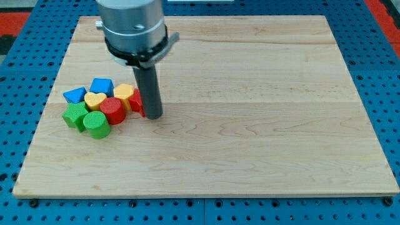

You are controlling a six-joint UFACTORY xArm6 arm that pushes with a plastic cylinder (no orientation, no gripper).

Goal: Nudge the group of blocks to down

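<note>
A tight group of blocks lies at the left of the wooden board point(250, 94). It holds a blue block point(74, 95), a second blue block point(101, 85), a yellow heart point(95, 99), a yellow block point(124, 93), a red cylinder point(113, 109), a green block point(75, 115), a green cylinder point(96, 124) and a red block point(137, 103) partly hidden by the rod. My tip point(153, 116) rests on the board at the group's right edge, touching the red block.
The board sits on a blue perforated base point(25, 75). The arm's grey and black body point(133, 28) hangs over the board's top left. A red patch point(384, 15) shows at the view's top right.
</note>
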